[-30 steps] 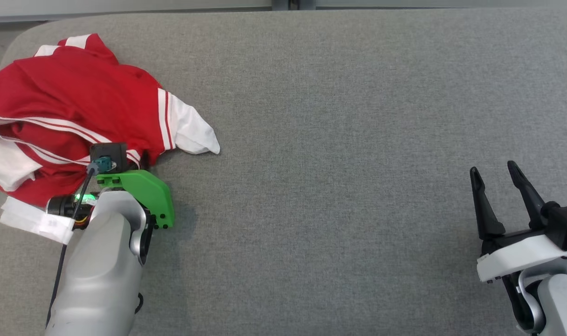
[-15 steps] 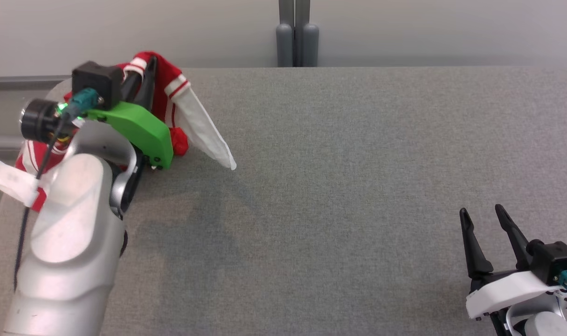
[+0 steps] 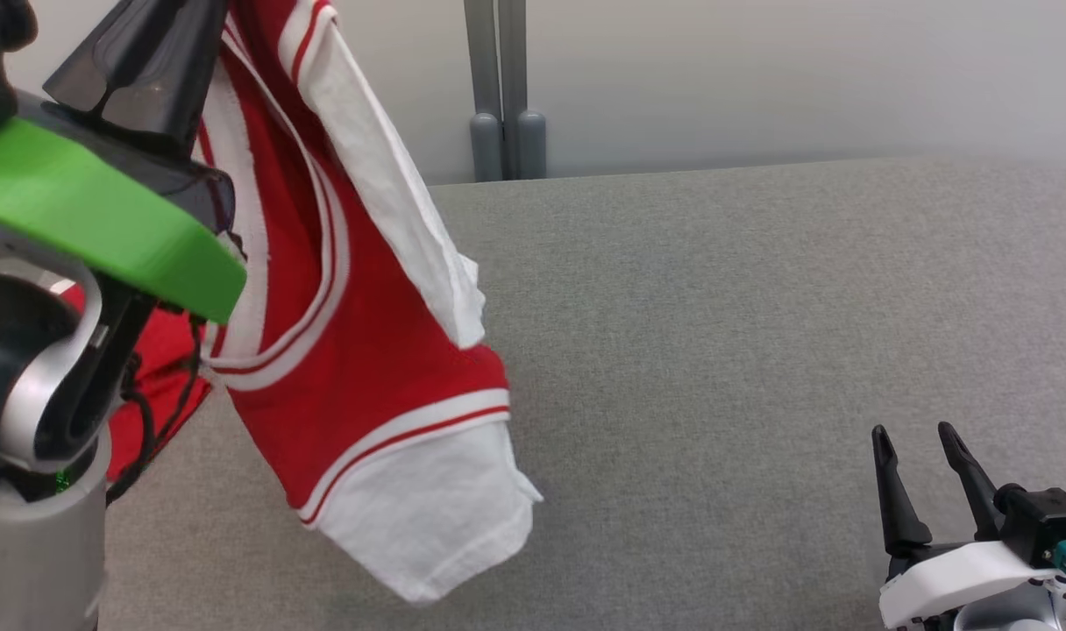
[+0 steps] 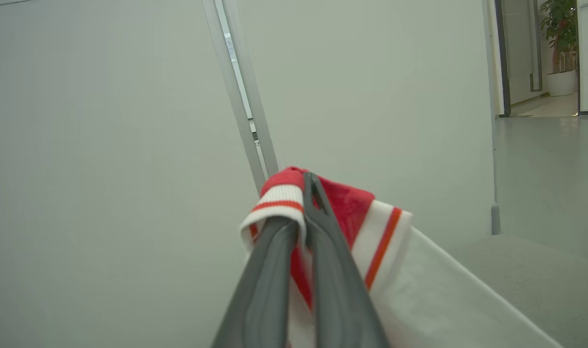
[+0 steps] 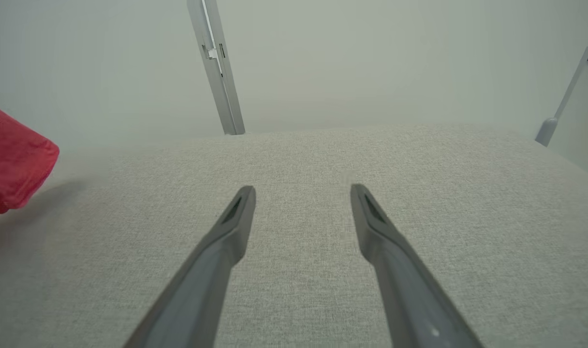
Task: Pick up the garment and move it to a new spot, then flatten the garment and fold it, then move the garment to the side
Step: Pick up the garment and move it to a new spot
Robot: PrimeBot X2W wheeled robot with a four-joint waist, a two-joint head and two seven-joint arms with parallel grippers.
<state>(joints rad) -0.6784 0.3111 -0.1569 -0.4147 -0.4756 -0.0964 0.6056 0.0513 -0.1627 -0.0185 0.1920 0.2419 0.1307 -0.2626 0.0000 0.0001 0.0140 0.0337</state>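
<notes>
Pinches a red-and-white striped edge of the garment (image 3: 358, 368) between the tightly pressed-together fingers of the left gripper (image 4: 299, 203), up high at the head view's upper left. Lets the red body and white sleeve hang down over the left part of the grey table (image 3: 761, 350); cannot tell whether the lowest cloth touches the surface. Holds the right gripper (image 3: 913, 432) spread wide, gripping nothing, low over the table's right front, well apart from the garment.
</notes>
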